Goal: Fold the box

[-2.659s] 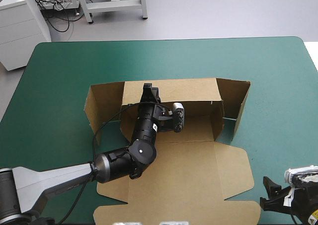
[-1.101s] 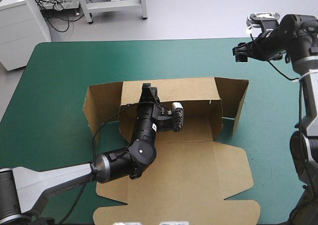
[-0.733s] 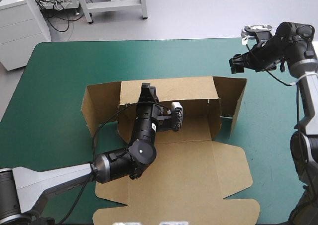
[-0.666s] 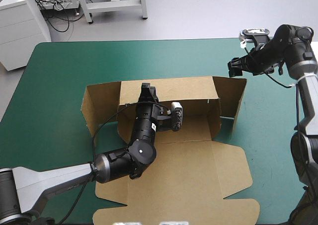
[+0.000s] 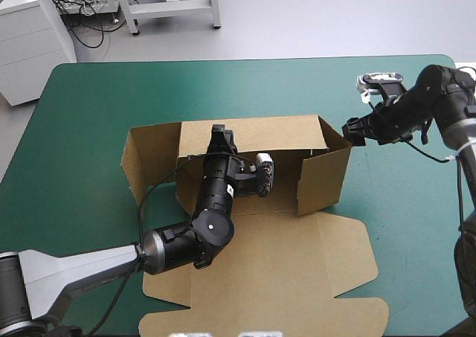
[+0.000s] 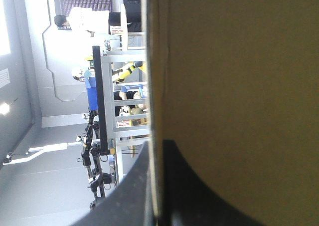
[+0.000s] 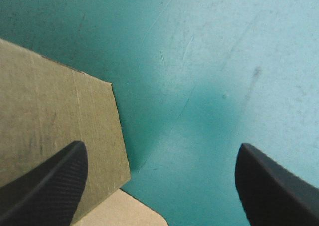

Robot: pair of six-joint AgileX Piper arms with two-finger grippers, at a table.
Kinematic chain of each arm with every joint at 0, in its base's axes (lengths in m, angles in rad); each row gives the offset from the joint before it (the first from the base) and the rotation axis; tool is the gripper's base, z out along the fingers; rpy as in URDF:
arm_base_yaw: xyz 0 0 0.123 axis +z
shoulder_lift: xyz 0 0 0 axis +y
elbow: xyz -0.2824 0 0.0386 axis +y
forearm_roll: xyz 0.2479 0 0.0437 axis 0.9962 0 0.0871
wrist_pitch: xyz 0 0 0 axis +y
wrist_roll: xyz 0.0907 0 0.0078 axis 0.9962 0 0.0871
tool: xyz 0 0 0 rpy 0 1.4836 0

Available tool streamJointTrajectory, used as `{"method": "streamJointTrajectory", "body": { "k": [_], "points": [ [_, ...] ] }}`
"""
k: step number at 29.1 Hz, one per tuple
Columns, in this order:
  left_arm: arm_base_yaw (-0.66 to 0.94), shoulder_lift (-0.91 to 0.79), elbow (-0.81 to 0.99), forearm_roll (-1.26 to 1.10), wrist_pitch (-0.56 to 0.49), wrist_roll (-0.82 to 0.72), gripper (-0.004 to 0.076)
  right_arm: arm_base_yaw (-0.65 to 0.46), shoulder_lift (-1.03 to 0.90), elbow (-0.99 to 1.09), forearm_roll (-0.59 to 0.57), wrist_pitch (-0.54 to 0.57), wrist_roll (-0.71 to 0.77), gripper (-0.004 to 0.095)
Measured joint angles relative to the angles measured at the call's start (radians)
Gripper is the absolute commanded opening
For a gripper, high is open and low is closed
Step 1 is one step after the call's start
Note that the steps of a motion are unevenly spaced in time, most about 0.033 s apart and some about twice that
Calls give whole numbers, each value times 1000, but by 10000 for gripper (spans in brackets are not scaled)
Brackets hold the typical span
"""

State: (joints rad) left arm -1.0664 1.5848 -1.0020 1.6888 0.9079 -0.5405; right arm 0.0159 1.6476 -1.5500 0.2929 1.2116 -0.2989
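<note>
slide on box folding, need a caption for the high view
Left gripper shut on the back wall of the box; open right gripper at its raised right flap, lid flat.

Teal-green table (image 5: 89,114) carries one thing: the brown box (image 5: 290,225) sits mid-table, far half walled up, near half lying flat, bare cover showing left, right and behind it.

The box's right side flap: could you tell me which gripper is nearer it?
Right: the right gripper is at the flap, outside it; the left gripper clamps the back wall.

The left claw (image 5: 221,132) hides part of the box (image 5: 275,270).
</note>
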Motion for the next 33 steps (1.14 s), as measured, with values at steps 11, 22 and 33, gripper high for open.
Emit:
{"method": "streamJointTrajectory", "body": {
  "k": [11, 22, 33],
  "points": [
    [0, 0, 0, 0, 3, 2, -32, 0, -151, 280, 48, -127, -142, 738],
    [0, 0, 0, 0, 5, 2, -32, 0, -181, 342, 183, -136, -336, 735],
    [0, 0, 0, -1, 7, 2, -32, 0, -183, 342, 256, -105, -399, 736]
  ]
}}
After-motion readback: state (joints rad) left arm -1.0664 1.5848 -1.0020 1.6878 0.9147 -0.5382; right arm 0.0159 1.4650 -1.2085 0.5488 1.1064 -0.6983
